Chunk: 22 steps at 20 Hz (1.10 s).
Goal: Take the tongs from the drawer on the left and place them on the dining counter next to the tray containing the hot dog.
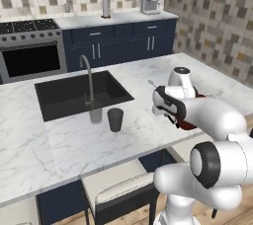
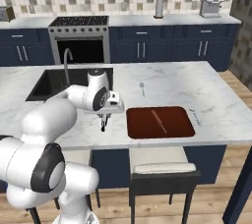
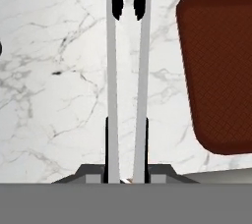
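Silver-grey arms of the tongs [image 3: 127, 85] run straight out from your end effector [image 3: 126, 176], black ends pointing away, and the two dark fingers sit clenched against the outside of both arms, so you are grasping the tongs near their back end. They hang above the white marble surface [image 3: 54, 70], just beside the short edge of the red-brown tray [image 3: 216, 70] and roughly parallel to it.

From the right base view, the end effector [image 2: 103, 122] sits on the sink side of the tray [image 2: 179, 130], close to the front edge of the dining counter [image 2: 221, 100], with the hot dog [image 2: 158, 120] lying as a thin pale strip inside the tray. A small spoon [image 2: 141, 88] rests on the marble beyond the tray.

Your main risk, as I judge it, is height: I cannot tell how far the tongs are off the marble, and letting go while they are up could make them bounce or skid. With the counter's front edge so near, a skid toward you could send them off onto the stool below. Drift toward the tray is the second danger; an arm could catch the raised rim and end up propped on it rather than beside it. Lower until the tongs rest flat, then release gently and lift away cleanly so the fingers don't drag them.
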Available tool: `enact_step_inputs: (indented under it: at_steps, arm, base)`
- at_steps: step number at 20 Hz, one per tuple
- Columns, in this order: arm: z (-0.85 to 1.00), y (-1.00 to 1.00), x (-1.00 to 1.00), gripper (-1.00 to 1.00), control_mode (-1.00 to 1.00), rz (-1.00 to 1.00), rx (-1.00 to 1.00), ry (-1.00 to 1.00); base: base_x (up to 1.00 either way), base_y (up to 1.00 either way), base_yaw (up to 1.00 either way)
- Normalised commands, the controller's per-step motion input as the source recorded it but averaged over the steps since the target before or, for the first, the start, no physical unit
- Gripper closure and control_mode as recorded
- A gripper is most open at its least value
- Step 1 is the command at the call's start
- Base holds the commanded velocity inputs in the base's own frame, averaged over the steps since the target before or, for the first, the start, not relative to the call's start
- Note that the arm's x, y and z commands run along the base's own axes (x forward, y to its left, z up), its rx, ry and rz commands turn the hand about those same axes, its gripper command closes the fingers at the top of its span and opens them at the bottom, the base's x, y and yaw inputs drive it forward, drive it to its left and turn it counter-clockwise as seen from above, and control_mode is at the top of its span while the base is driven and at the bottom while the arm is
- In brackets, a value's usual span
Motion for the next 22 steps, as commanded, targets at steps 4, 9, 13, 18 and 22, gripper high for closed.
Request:
enact_step_inputs:
  at_steps: [4, 9, 13, 18, 22]
  arm:
    - [-0.21, -0.17, 0.03, 1.00, -1.00, 0.00, 0.00, 0.00]
    - [-0.25, -0.21, 0.19, 1.00, -1.00, 0.00, 0.00, 0.00]
    - [-0.22, 0.00, 0.35, 1.00, -1.00, 0.00, 0.00, 0.00]
    - [-0.23, 0.00, 0.21, 1.00, -1.00, 0.00, 0.00, 0.00]
    - [-0.23, 0.00, 0.17, 1.00, -1.00, 0.00, 0.00, 0.00]
  base:
    - [0.00, 0.00, 0.00]
    - [0.00, 0.00, 0.00]
    - [0.00, 0.00, 0.00]
    - [0.00, 0.00, 0.00]
    - [0.00, 0.00, 0.00]
